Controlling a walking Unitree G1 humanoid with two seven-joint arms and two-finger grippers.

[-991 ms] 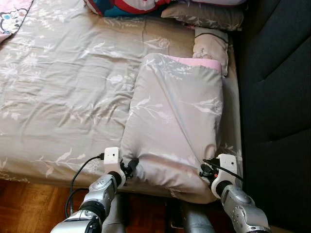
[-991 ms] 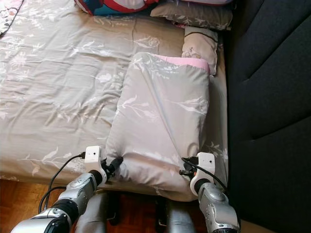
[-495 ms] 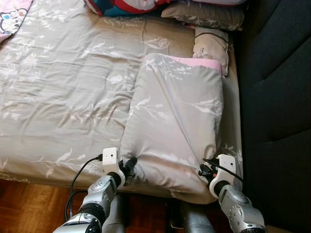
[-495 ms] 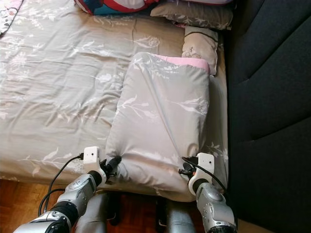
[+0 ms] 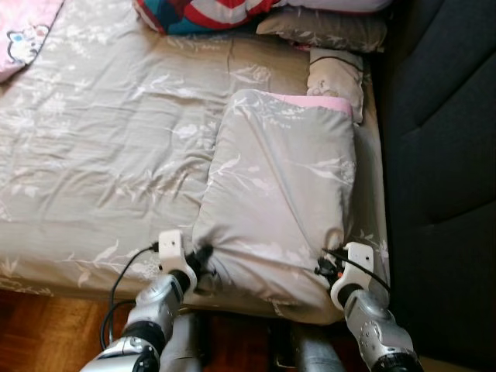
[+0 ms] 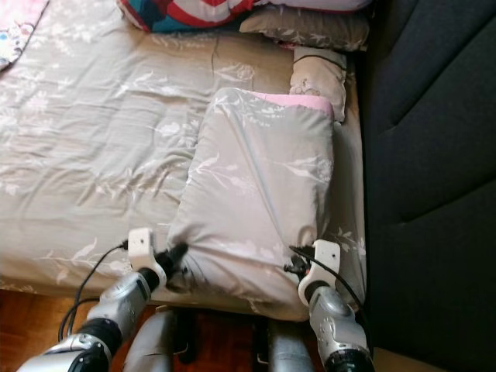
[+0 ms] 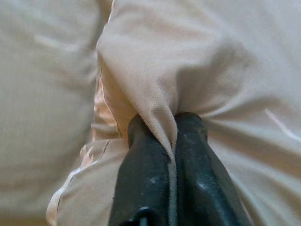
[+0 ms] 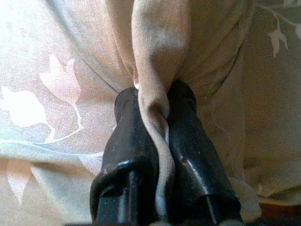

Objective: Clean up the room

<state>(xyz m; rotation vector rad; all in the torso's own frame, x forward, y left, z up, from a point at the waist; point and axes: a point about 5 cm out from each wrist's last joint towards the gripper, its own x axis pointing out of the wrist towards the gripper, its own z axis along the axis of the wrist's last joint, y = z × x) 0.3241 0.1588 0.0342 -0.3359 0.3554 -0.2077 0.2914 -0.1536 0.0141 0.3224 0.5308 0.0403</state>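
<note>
A folded beige floral blanket point(image 5: 283, 194) with a pink lining lies on the right side of the bed point(image 5: 101, 147), reaching the near edge. My left gripper point(image 5: 203, 253) is shut on its near-left corner, with cloth pinched between the black fingers point(image 7: 141, 160). At the near-right corner my right gripper point(image 5: 325, 267) is shut on a bunched fold of the same blanket point(image 8: 155, 56), which runs between its fingers point(image 8: 188, 155).
A dark upholstered wall point(image 5: 442, 170) runs along the bed's right side. Pillows point(image 5: 325, 27), a small cushion point(image 5: 335, 74) and a red-and-blue plush item point(image 5: 201, 14) lie at the head. Wooden floor point(image 5: 46, 333) shows below the near edge.
The head camera has tilted slightly, shifting the whole scene down. Both grippers hold the blanket corners as before, sitting a little farther in from the near bed edge.
</note>
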